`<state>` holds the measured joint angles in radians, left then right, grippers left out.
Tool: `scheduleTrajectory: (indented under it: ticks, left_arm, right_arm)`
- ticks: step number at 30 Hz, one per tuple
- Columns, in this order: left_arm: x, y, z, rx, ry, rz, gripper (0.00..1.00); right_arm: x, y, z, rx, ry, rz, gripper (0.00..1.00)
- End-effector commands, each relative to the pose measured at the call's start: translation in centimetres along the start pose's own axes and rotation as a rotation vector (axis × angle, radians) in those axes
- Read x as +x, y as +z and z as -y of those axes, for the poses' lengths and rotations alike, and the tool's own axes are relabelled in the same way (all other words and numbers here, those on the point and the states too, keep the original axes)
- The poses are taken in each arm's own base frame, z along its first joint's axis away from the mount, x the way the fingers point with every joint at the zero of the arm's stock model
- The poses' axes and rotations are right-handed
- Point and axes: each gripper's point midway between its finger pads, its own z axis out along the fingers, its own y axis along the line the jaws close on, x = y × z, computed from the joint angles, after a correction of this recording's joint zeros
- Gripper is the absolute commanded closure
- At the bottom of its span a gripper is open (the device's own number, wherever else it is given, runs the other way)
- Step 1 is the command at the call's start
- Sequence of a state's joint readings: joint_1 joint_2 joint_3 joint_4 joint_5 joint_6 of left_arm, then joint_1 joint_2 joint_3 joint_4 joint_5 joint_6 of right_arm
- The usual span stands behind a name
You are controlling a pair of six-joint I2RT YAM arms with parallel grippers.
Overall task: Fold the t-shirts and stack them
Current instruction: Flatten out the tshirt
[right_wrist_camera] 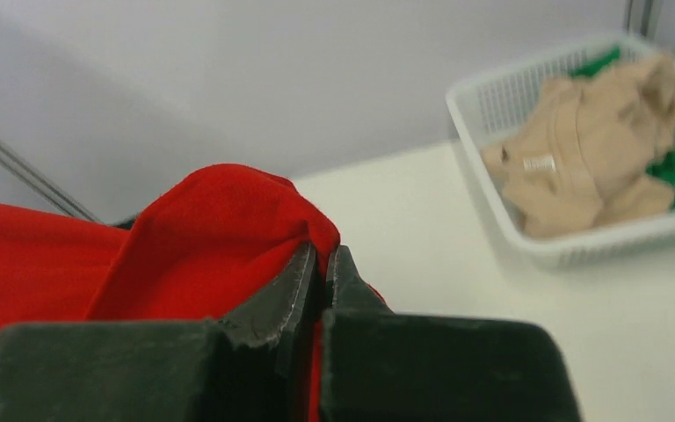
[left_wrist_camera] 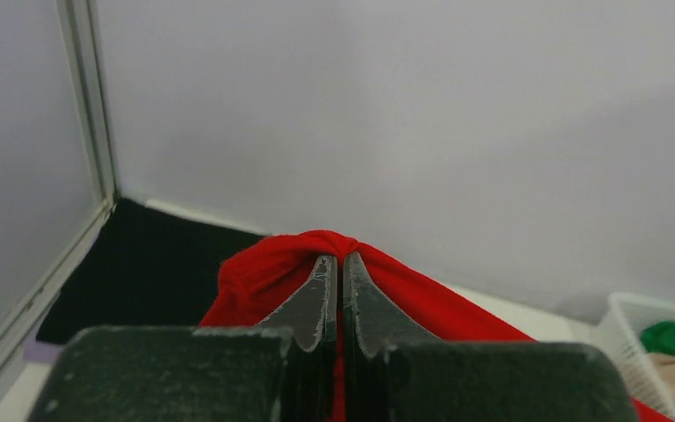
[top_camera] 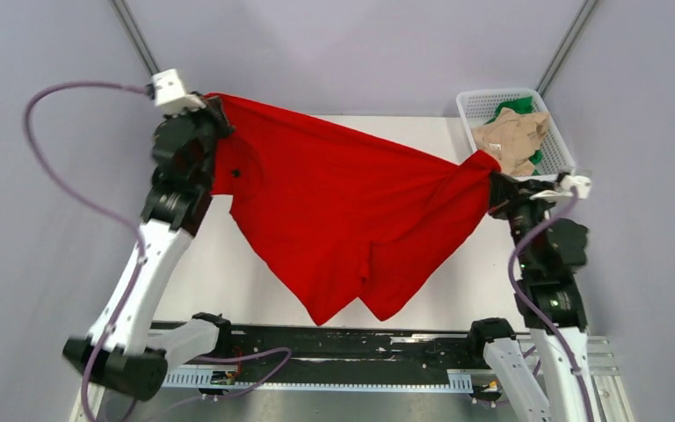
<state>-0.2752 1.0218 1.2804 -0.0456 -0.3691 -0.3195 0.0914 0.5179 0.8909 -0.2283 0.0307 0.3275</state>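
Where red tee [top_camera: 343, 202] drapes, table [top_camera: 220, 264] partly hidden

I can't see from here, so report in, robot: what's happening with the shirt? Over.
Left claw shut on red shirt. Right claw too. Shirt stretched in air between them. Beige shirt, green shirt in basket; nothing blocking.

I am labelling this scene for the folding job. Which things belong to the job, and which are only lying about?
Job: red t-shirt, held by left gripper and right gripper; beige t-shirt; green t-shirt.
Lying about: white basket holding those two.
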Motion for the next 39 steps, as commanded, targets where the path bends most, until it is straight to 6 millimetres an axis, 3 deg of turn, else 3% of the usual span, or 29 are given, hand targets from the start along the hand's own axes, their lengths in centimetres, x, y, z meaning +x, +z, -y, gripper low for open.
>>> scheduleTrajectory:
  ticks: [1, 2, 3, 4, 5, 6, 7, 10, 13, 18, 19, 21, 23, 27, 31, 33, 37, 39]
  left_arm:
    - [12.5, 6.0, -4.3, -0.222, 0.097, -0.228, 0.93]
    - [14.3, 6.9, -4.3, -0.222, 0.072, -0.266, 0.82]
    - [18.7, 7.9, -5.7, -0.256, 0.094, -0.371, 0.69]
    - [21.6, 9.3, -6.0, -0.263, 0.066, -0.44, 0.33]
    - [23.8, 9.0, -6.6, -0.283, 0.072, -0.522, 0.16]
    - [25.4, 10.2, -6.4, -0.283, 0.05, -0.566, 0.04]
    - [26.5, 9.8, -6.6, -0.299, 0.056, -0.622, 0.02]
    - [26.9, 10.4, -4.7, -0.207, 0.023, -0.661, 0.0]
    - [26.1, 9.6, -2.5, -0.087, -0.016, -0.661, 0.0]
    - [27.0, 3.2, 0.4, 0.066, -0.051, -0.801, 0.0]
    - [28.4, 1.2, 0.4, 0.083, -0.039, -0.854, 0.0]
    - [29.0, -3.2, 2.3, 0.168, -0.007, -0.918, 0.0]
    - [30.2, -7.7, 2.9, 0.222, 0.05, -1.001, 0.0]
    - [32.1, -16.9, 2.9, 0.291, 0.178, -1.186, 0.01]
    - [33.9, -25.9, 1.5, 0.268, 0.264, -1.427, 0.03]
    - [34.9, -29.4, 0.7, 0.246, 0.298, -1.523, 0.06]
    - [37.3, -33.9, 0.3, 0.2, 0.31, -1.662, 0.1]
    - [38.7, -34.7, 1.0, 0.192, 0.308, -1.676, 0.13]
  right_arm:
    - [11.2, 1.4, 6.2, 0.23, 0.084, -0.197, 0.97]
    - [13.9, 1.2, 7.3, 0.276, 0.117, -0.251, 0.93]
    - [16.3, 0.9, 8.5, 0.327, 0.144, -0.298, 0.85]
    - [18.3, 0.5, 9.7, 0.38, 0.154, -0.337, 0.66]
    - [19.5, 0.1, 10.7, 0.435, 0.158, -0.359, 0.49]
    - [20.2, -0.3, 11.9, 0.505, 0.161, -0.371, 0.17]
    - [20.2, -0.6, 12.7, 0.563, 0.161, -0.366, 0.02]
    - [18.4, -0.5, 13.8, 0.651, 0.133, -0.334, 0.0]
    - [17.7, 0.5, 12.7, 0.605, 0.133, -0.355, 0.0]
    - [18.7, 1.3, 11.4, 0.547, 0.157, -0.438, 0.0]
    - [18.9, 1.3, 11.4, 0.552, 0.159, -0.45, 0.0]
    - [19.1, 1.4, 11.5, 0.564, 0.161, -0.468, 0.0]
    - [19.3, 1.4, 11.7, 0.578, 0.161, -0.478, 0.0]
    - [19.7, 1.3, 12.0, 0.593, 0.156, -0.495, 0.0]
    - [20.3, 0.8, 12.7, 0.626, 0.164, -0.503, 0.0]
    - [20.7, 0.6, 13.1, 0.644, 0.169, -0.508, 0.0]
    - [21.4, 0.3, 13.5, 0.655, 0.18, -0.53, 0.0]
    - [21.7, 0.3, 13.4, 0.65, 0.184, -0.542, 0.0]
